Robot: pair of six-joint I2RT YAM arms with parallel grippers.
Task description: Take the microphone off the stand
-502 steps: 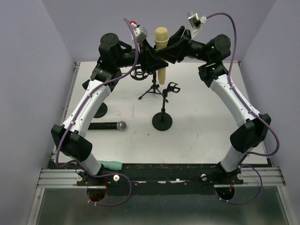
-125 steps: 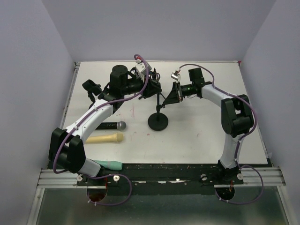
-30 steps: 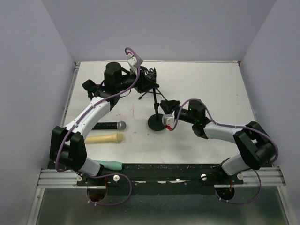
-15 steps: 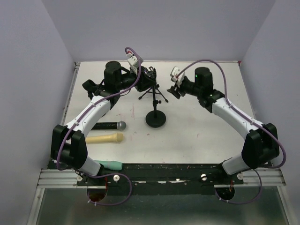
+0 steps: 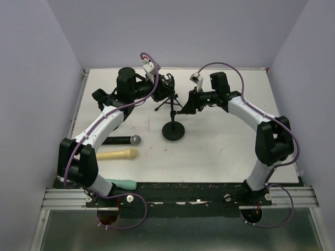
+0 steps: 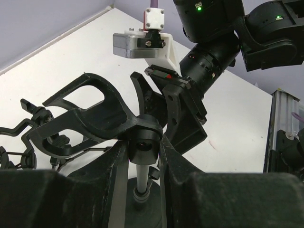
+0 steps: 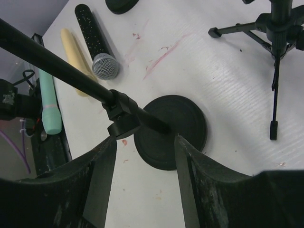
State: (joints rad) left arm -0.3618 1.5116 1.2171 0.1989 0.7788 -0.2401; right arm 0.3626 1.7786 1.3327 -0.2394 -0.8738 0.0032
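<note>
The black stand with a round base (image 5: 173, 130) carries an empty clip (image 6: 85, 114). My left gripper (image 6: 142, 147) is shut on the clip's joint at the top of the pole (image 6: 141, 183); from above the left gripper (image 5: 168, 86) sits over the stand. My right gripper (image 7: 145, 138) is open, its fingertips just short of the slanting pole (image 7: 57, 66) above the base (image 7: 180, 133), not touching it. In the top view the right gripper (image 5: 183, 109) is just right of the stand. The cream microphone (image 5: 117, 153) lies on the table at the left.
A black microphone with a silver grille (image 5: 121, 140) lies beside the cream one, and a teal microphone (image 5: 123, 184) lies at the near edge. A tripod stand (image 5: 168, 103) is behind the round base. Another stand's clip (image 5: 102, 95) is at the far left.
The right arm swung from low beside the round base, up to the back, then in beside the stand pole, its jaws wider than a second ago. The left gripper kept its hold.
</note>
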